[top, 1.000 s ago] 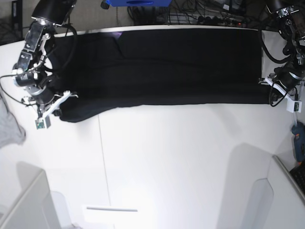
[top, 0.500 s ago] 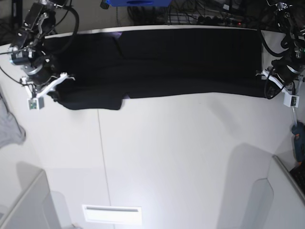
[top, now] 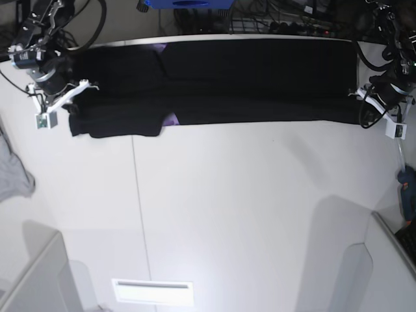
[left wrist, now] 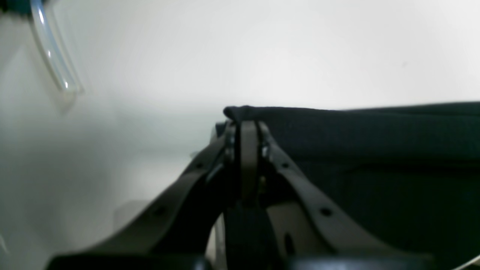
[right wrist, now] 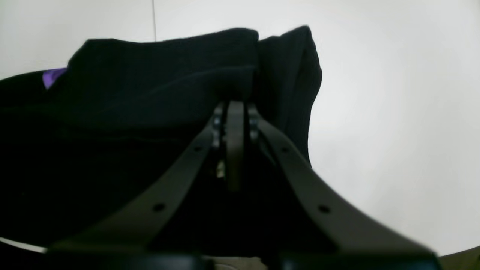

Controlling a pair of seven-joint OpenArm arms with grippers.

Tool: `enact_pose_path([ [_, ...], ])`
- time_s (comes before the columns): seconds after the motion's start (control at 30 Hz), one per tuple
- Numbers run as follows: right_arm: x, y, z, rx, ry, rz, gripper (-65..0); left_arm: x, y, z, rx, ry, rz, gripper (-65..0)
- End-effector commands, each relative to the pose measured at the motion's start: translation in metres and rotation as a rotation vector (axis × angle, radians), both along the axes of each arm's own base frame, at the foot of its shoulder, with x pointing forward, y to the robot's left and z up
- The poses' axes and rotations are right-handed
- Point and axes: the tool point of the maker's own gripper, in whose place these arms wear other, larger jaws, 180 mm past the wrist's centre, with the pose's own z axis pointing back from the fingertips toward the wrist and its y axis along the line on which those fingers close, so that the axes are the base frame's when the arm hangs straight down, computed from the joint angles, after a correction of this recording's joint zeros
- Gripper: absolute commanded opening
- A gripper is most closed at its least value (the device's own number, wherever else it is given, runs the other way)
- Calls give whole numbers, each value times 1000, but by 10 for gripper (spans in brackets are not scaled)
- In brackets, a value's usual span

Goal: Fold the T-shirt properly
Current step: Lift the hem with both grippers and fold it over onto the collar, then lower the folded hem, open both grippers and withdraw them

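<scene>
At the far edge of the white table (top: 227,214), both grippers are clamped on the T-shirt (top: 247,81), 1 at each end. The left gripper (left wrist: 245,129) has its 2 jaws pressed together around a bunched edge of black cloth, which bulges just above the tips; in the base view that gripper (top: 365,107) sits at the shirt's end on the picture's right. The right gripper (right wrist: 234,112) is likewise closed, its jaws meeting on a thick fold of the shirt (right wrist: 150,97) that rises above and beyond them; from the base camera it (top: 70,104) is at the sleeve end on the picture's left.

Between the 2 grips the shirt lies as a long black band along the back of the table, folded lengthwise with its near edge doubled back. A sleeve part hangs a little lower near the right gripper.

A light grey cloth (top: 14,172) lies at the table's edge on the picture's left, well apart from the shirt. A blue tool (top: 408,195) rests by the opposite edge, near the left arm. Cables (top: 279,19) and a blue object (top: 185,4) crowd the floor behind the table. Nothing stands between the arms on the open tabletop.

The base view shows a small purple patch (top: 171,119) peeking from the shirt's near edge; the right wrist camera catches the same purple patch (right wrist: 52,77) at the fold. A clear tube (left wrist: 54,56) appears in the left wrist view and the base view
</scene>
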Motion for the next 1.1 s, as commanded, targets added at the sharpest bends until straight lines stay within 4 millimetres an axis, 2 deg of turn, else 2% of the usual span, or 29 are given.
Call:
enact_pose_path([
  [0.0, 6, -5, 12, -17, -46, 0, -650, 8, 4, 14, 23, -44, -11, -650],
  [0.13, 0, -11, 17, 11, -64, -22, -650, 0, 3, 11, 26, -24, -17, -650],
  [0.27, -9, -12, 19, 69, -75, -41, -650, -6, -7, 18, 45, -31, -51, -650],
  [0.77, -39, -10, 1, 78, 10, -46, -650, -36, -10, 3, 49, 53, -62, -650],
  [1.07, -35, -15, 4, 63, 6, -41, -650, -54, -11, -7, 47, 109, -64, -650],
])
